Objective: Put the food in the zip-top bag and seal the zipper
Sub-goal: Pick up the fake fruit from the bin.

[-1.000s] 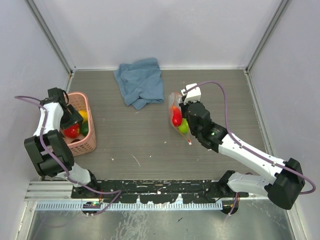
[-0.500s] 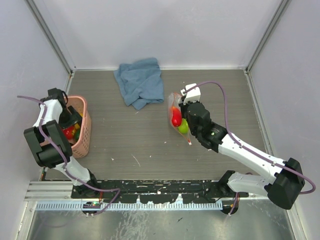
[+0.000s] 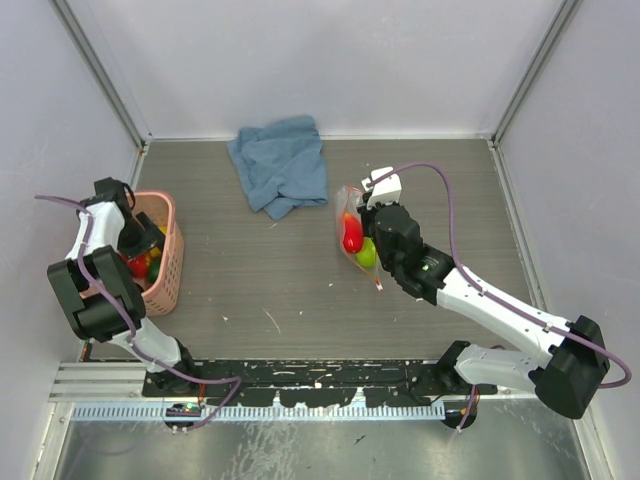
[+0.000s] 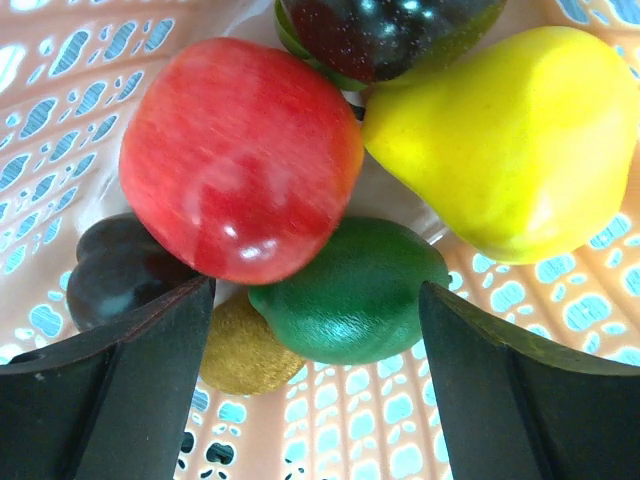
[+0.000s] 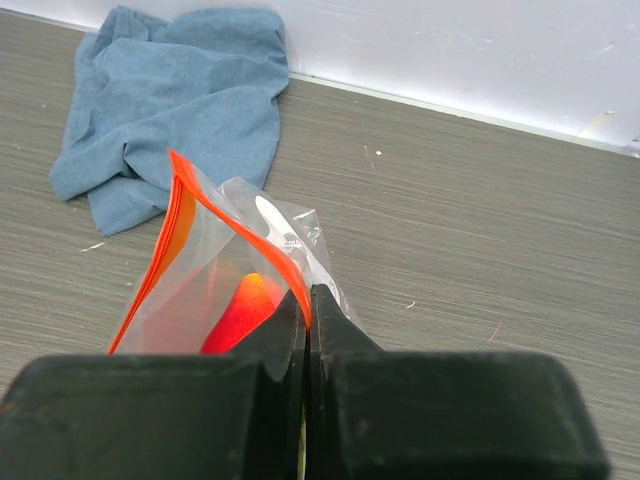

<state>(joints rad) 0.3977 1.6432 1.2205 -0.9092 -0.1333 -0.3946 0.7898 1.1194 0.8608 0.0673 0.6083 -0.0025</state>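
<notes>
Over the last second the left gripper (image 4: 315,310) has sunk only slightly, already in the pink basket (image 3: 170,250) among the fruit. The basket, well to the left of the blue cloth (image 3: 282,165), now looks narrower from above, as if nudged or tipped. The right arm has not moved at all. We read this as the reach for the next piece of food, with no grasp made yet.

In the left wrist view the jaws stand wide apart with nothing between them but fruit lying loose. The green lime (image 4: 350,295) sits squarely in the gap, and the red apple (image 4: 240,160) rests on top of it. A yellow pear (image 4: 510,140) lies beside them and a dark plum (image 4: 115,270) sits by the left finger. A small golden-brown piece (image 4: 240,350) lies underneath, and another dark fruit (image 4: 390,30) shows at the top edge. We judge the lime the likeliest pick, though the apple crowds it.

The zip-top bag (image 3: 355,240) is held off to the right of the blue cloth and nearer the arms. The right gripper (image 5: 305,320) has its jaws together, pinched on the bag's edge just below the zipper (image 5: 215,210), and holds the mouth up and partly open. Inside we see a red piece (image 3: 352,233) and a green piece (image 3: 367,252). Most of the food is not yet bagged and the zipper is unsealed.
</notes>
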